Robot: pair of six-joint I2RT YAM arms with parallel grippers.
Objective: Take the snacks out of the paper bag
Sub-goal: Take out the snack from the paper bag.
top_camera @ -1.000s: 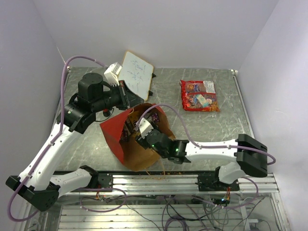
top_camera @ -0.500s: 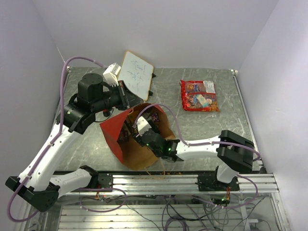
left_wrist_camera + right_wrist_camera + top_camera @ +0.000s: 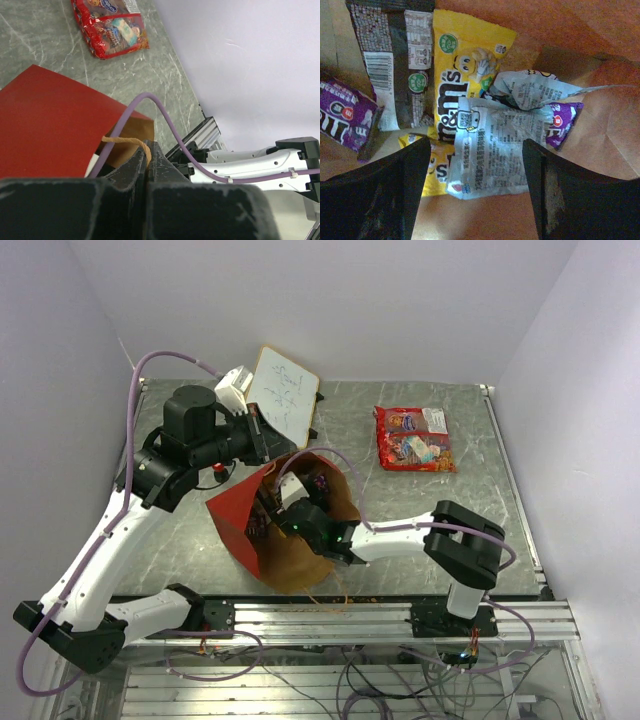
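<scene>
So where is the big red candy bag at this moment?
In the top view the red candy bag lies flat on the table, far right, outside the paper bag, right of the whiteboard.

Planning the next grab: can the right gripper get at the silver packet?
Probably yes: the right gripper is open inside the paper bag, with the silver packet uncovered between its fingers.

The table (image 3: 430, 510) is covered with a grey, marble-like surface. A red paper bag (image 3: 232, 518) is seen near the front edge, left of the middle. A red candy bag (image 3: 413, 438) is laid flat toward the back right, well apart from it. A whiteboard (image 3: 283, 395) is propped tilted at the back left.
</scene>
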